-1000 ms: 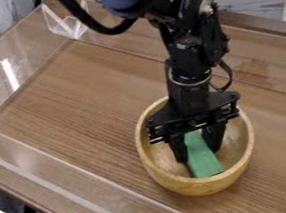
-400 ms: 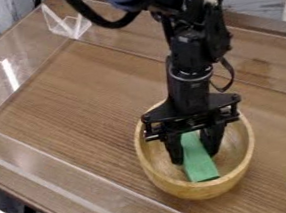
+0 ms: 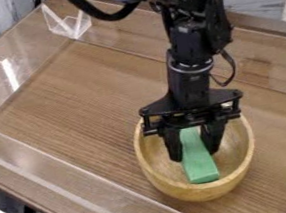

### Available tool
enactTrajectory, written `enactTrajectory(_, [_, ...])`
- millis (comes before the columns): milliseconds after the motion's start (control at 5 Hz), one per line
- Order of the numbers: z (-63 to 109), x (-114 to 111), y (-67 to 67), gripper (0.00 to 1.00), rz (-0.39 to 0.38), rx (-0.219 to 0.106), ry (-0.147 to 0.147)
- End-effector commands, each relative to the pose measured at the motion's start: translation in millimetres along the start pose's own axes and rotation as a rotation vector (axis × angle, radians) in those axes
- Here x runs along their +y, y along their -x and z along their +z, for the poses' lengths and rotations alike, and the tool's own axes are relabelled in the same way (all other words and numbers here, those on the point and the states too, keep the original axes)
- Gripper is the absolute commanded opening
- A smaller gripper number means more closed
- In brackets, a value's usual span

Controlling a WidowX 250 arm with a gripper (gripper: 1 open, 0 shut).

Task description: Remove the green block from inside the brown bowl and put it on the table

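Jaws pinch the upper end of the green block [image 3: 201, 157]; gripper [image 3: 195, 133] points straight down, black fingers [image 3: 163, 141] splayed either side w/ the block hanging between them. Block's tilted, top end in the grip, bottom end low in the brown bowl [image 3: 156, 166], touching or nearly touching the inside floor toward 5 o'clock, can't tell which.

Step in hand: the lift-out. Grasp looks made, block not yet clear of the rim. Next move, as I judge it: go straight up till the low end clears the thick rim, then swing over bare table [image 3: 77, 98], most room toward 10 o'clock, lower, let go. Risk: block's held by one end only, so it could pivot in the pinch or snag the rim and drag the bowl.

Materials: block is a flat rectangular bar, solid bright green, smooth, prob. plastic or painted wood, slippery-ish. Bowl's round, light-brown wood, thick rim, faint grain, sits at 5 o'clock of the view. Table is brown wood-grain w/ darker streaks. Clear acrylic walls [image 3: 17, 56] border it at 9 to 12 o'clock, glossy w/ glare.
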State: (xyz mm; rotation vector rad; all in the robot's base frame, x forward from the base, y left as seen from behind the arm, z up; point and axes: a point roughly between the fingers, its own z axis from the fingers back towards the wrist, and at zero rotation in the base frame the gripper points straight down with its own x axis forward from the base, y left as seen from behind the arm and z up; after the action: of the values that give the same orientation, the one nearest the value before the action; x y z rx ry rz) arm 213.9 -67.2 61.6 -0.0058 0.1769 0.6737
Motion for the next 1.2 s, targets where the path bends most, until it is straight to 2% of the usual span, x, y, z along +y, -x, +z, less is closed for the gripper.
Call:
enactTrajectory(0, [25.1, -6.6, -3.5, 0.00, -0.020, -0.037, 0.063])
enactTrajectory(200, [35.0, -3.5, -2.5, 0.00, -0.036, -0.029, 0.071])
enactTrajectory(400, [53.4, 2.2, -4.4, 0.00, -0.059, -0.022, 0.094])
enactTrajectory(600, [97.1, 21.3, -20.5, 0.00, -0.063, -0.032, 0.152])
enactTrajectory(800, [138.1, 56.8, -53.1, 0.00, -0.042, -0.053, 0.199])
enactTrajectory(1000, [159.7, 92.0, -87.1, 0.00, -0.061, -0.079, 0.223])
